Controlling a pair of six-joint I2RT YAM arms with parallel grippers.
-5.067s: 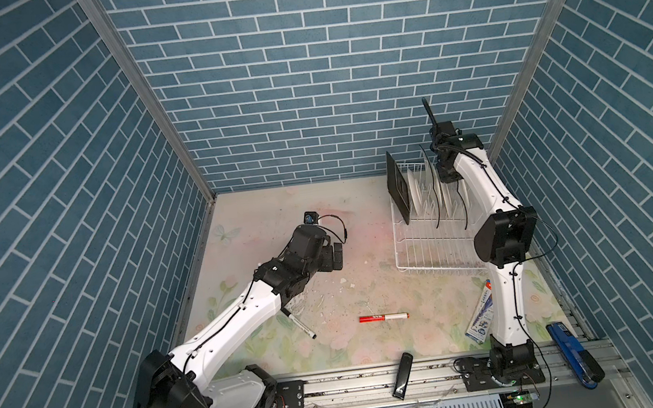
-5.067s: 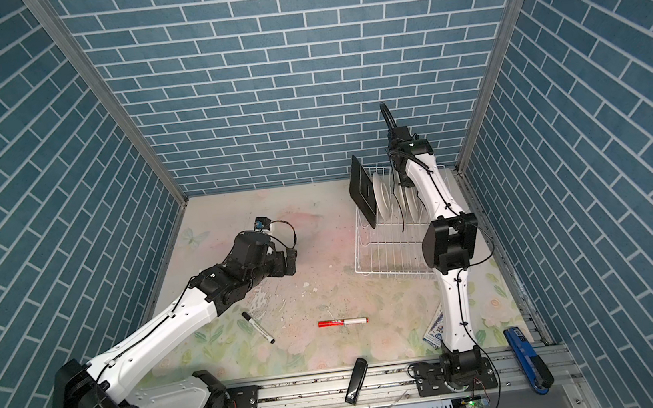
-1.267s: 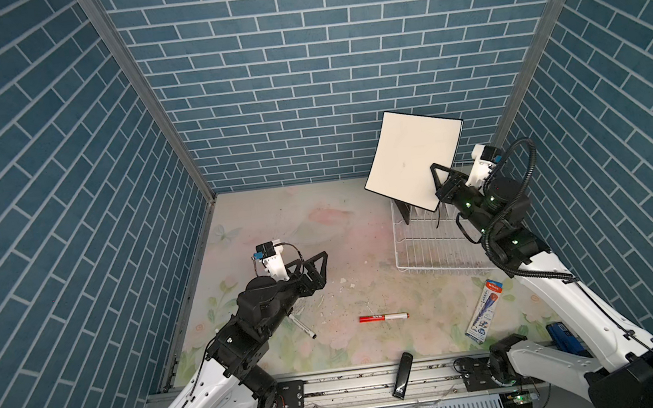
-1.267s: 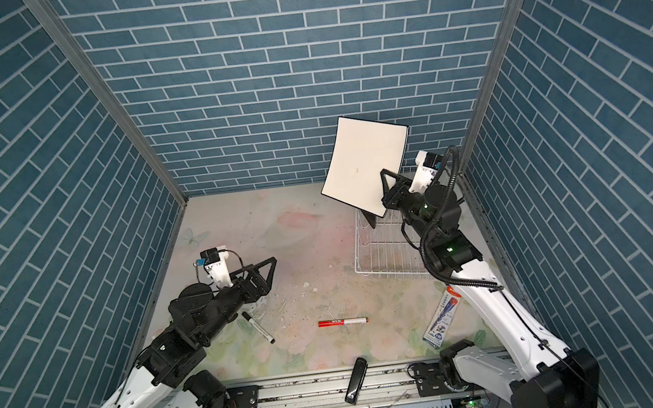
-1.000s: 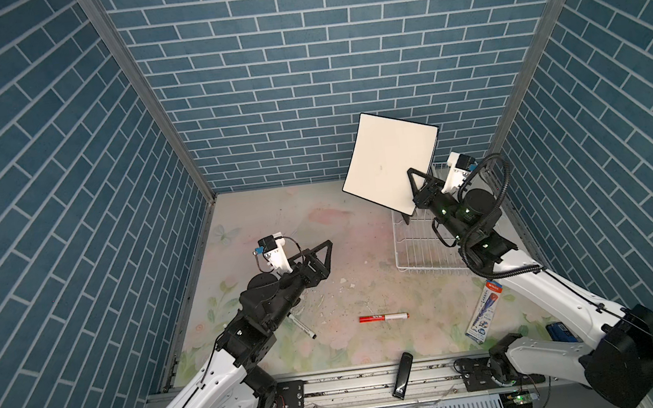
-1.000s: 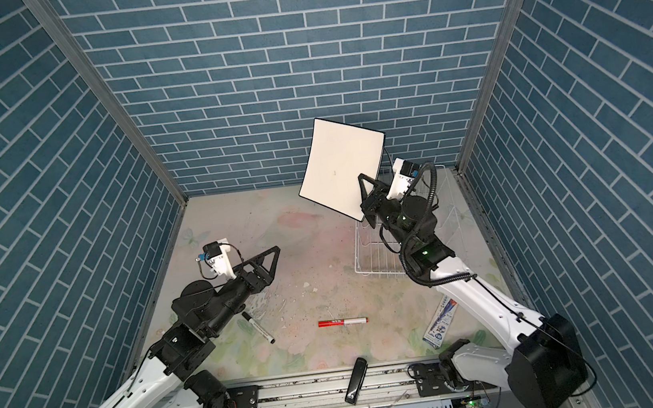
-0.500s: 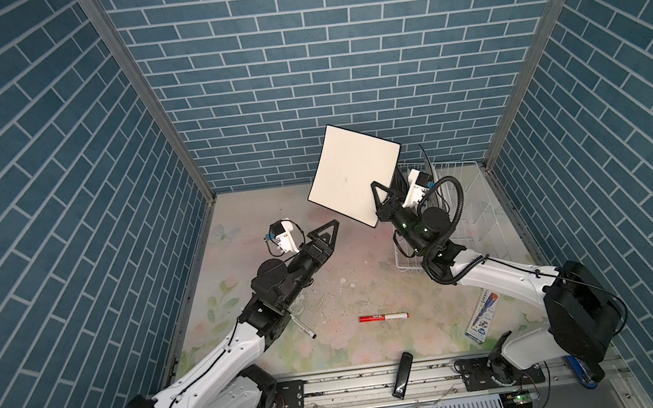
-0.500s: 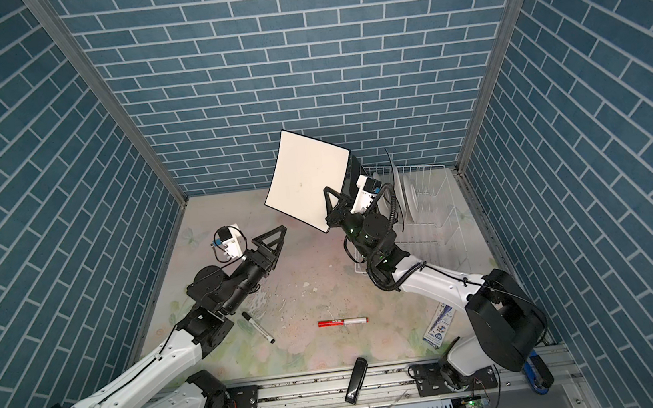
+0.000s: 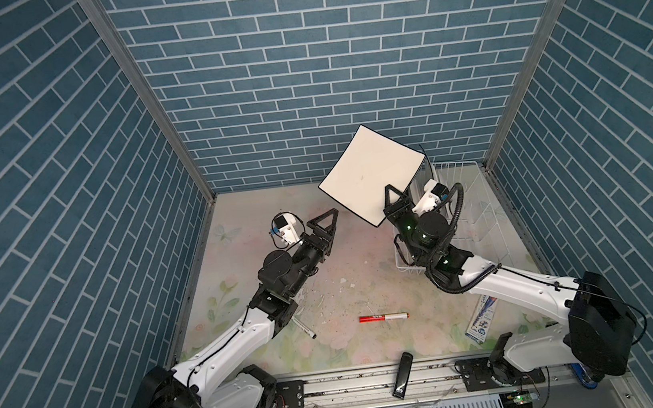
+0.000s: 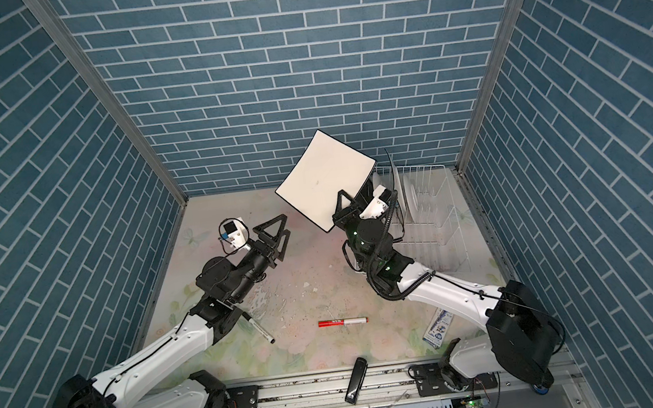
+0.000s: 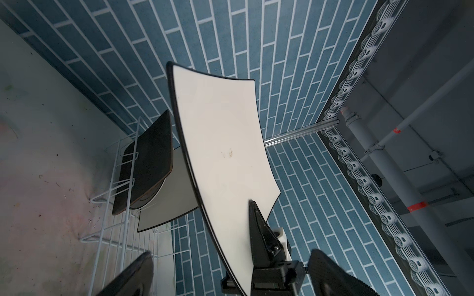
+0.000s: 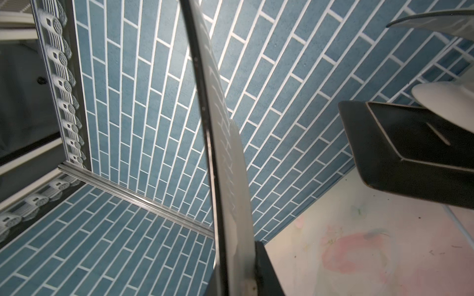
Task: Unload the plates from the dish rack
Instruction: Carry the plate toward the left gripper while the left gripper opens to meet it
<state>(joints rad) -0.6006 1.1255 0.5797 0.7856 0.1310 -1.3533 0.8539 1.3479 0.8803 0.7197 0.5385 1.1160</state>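
- plate position: the square white plate (image 9: 372,177) is up in the air, well above the bench (image 9: 366,276) and clear of the dish rack (image 9: 462,181). in both top views it stands on one corner like a diamond.
- right pincer (image 9: 392,202) is pinching the plate close to its 6 o'clock corner. one finger lies across the white face and the other is hidden behind it. the rest of the plate is free.
- left pincer (image 9: 329,223) is spread wide and holds nothing. it points toward 2 o'clock, and the plate lies that way from it, near but apart.
- the plate's nearest free edge runs from the 9 o'clock corner down to the 6 o'clock corner, slanting across the left pincer's line of reach. in the left wrist view the plate sits ahead between the spread jaws, seen at a slant.
- a hand-over looks likely to me. the left pincer would need to close on that slanting edge, above the right pincer's hold.
- black plate (image 11: 147,159) and a second white plate (image 11: 166,205) stand in the rack, at 3 o'clock of the held plate.
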